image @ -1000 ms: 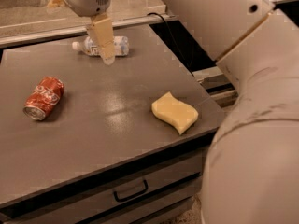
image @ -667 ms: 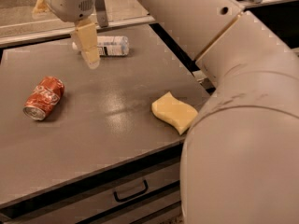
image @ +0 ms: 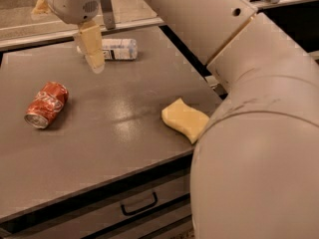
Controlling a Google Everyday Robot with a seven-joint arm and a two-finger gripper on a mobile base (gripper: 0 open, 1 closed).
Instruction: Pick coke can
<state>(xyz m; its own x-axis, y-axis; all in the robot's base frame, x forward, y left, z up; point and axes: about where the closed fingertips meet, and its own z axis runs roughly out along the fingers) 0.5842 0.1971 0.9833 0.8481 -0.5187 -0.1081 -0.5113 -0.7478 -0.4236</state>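
The coke can (image: 46, 104) is red with white script and lies on its side at the left of the grey tabletop (image: 114, 133), its silver end toward the front. My gripper (image: 66, 40) hangs above the back left of the table, behind and to the right of the can, well apart from it. It is open and empty, with one tan finger (image: 92, 46) pointing down and the other (image: 40, 6) showing at the far left.
A clear plastic bottle with a white label (image: 117, 49) lies at the back of the table, just right of the gripper. A yellow sponge (image: 185, 119) lies near the right edge. A drawer with a handle (image: 139, 205) is below the front edge. My arm fills the right side.
My gripper has moved left along the back of the table, from in front of the bottle toward the can's side. The can, bottle and sponge have not moved.
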